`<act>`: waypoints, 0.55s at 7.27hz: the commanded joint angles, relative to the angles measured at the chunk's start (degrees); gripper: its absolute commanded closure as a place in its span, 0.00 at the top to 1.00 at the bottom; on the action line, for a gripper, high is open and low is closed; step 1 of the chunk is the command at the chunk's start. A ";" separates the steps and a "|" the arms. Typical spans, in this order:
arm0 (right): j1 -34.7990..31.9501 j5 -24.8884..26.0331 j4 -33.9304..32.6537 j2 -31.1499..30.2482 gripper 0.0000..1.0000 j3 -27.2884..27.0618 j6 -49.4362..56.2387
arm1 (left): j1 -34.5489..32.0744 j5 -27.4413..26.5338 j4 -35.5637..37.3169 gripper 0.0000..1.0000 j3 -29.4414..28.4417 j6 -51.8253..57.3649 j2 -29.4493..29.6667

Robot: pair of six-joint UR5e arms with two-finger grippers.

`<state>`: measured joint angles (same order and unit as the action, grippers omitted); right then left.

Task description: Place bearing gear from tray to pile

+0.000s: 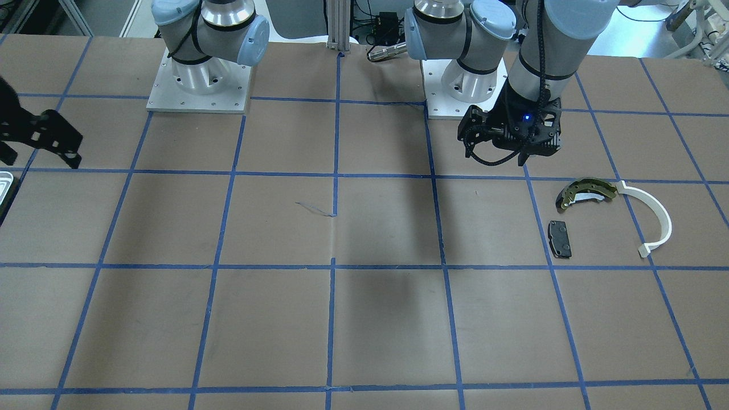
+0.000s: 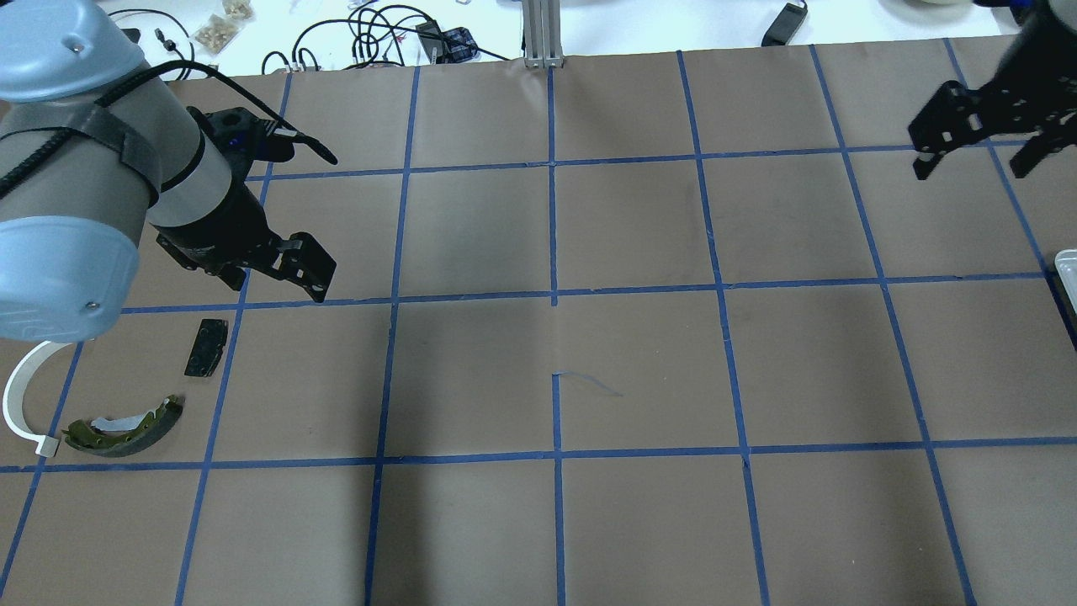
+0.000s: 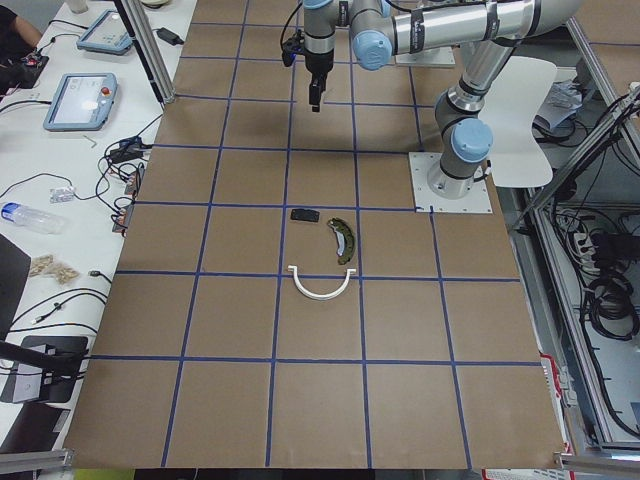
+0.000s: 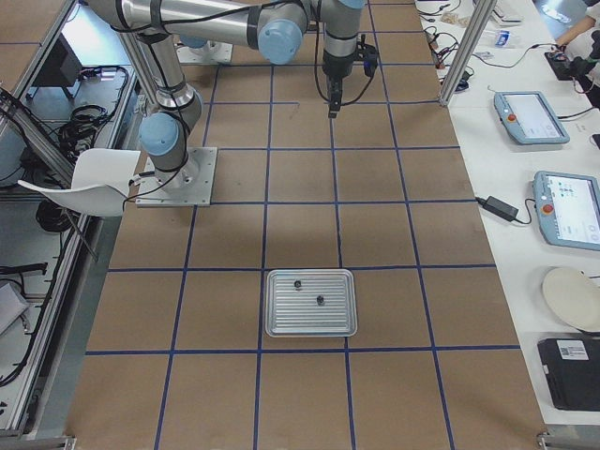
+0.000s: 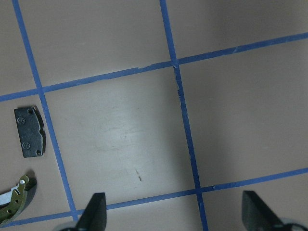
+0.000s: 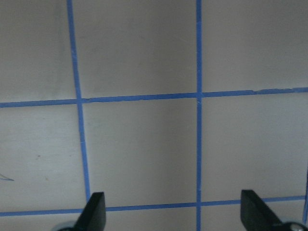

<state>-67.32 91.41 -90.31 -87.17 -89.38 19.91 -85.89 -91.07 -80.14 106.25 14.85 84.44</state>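
Brown paper ruled into squares by blue tape covers the desk (image 2: 639,362). The tray (image 4: 281,319) sits flat on it near the end on the robot's right, with two small dark parts (image 4: 320,300) lying apart on its floor. Which of them is the bearing gear is too small to tell.

The right gripper (image 6: 173,216) hangs above bare paper with its jaws spread wide and nothing between them. In the overhead view the tray lies at about 4 o'clock from it, well apart, only a sliver showing at the frame's edge.

The left gripper (image 5: 175,219) is likewise wide apart and holds nothing. The pile lies near it, at about 7 o'clock in the overhead view: a black pad (image 2: 206,347) closest, then an olive brake shoe (image 2: 126,425), and a white curved strip (image 2: 17,396) whose end is just beside the shoe's tip.
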 commanded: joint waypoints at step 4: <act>24.40 1.49 -16.35 17.08 1.00 0.00 29.65 | -0.07 0.02 0.25 1.00 0.18 -0.08 -0.07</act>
<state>-47.24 92.53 -101.15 -75.00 -89.39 44.59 -85.93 -91.12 -80.10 106.62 14.83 84.14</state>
